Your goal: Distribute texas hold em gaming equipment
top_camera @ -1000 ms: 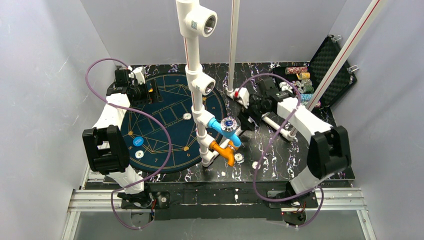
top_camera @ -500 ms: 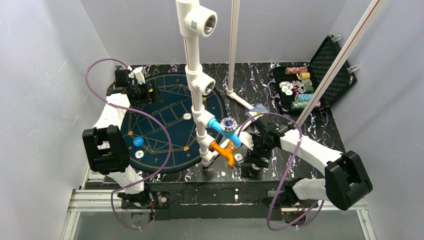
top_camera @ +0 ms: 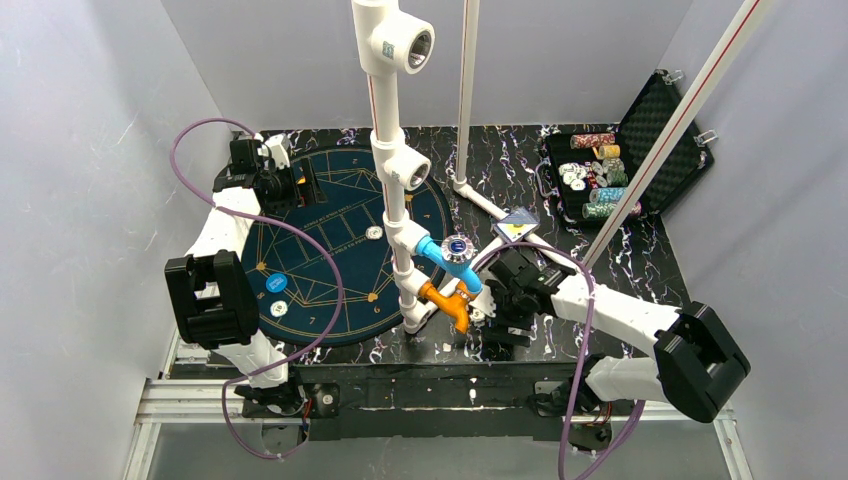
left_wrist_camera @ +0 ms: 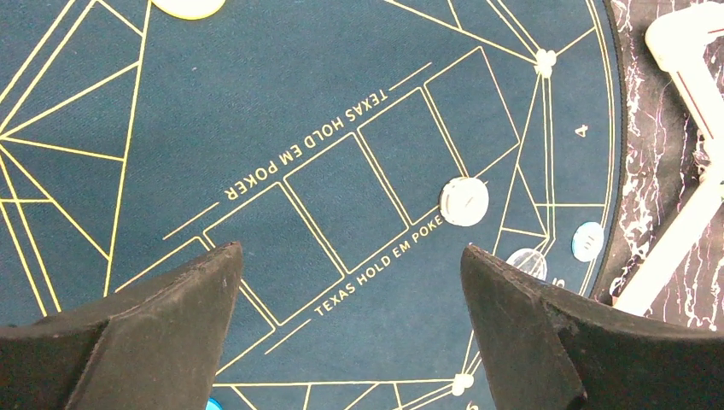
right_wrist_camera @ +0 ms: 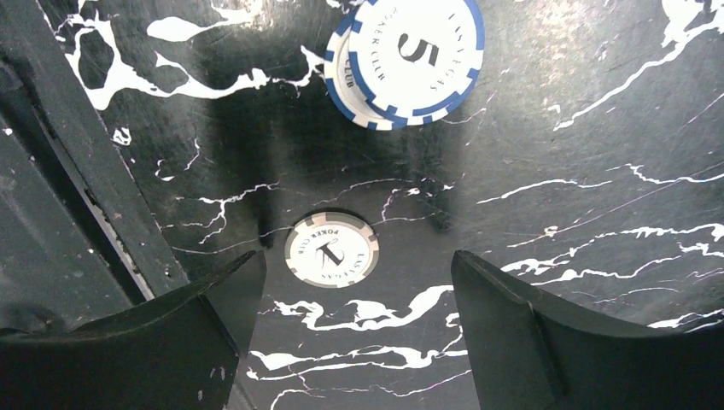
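My right jaws stand wide apart and empty, low over the black marbled counter [right_wrist_camera: 598,256], lower middle of the overhead view. In the wrist view a grey-white chip [right_wrist_camera: 331,249] lies flat between them, with a blue-white chip [right_wrist_camera: 410,55] near the top edge. Left jaws are wide apart and empty, over the blue poker mat [left_wrist_camera: 341,85]. A white chip [left_wrist_camera: 464,202] is on the mat.
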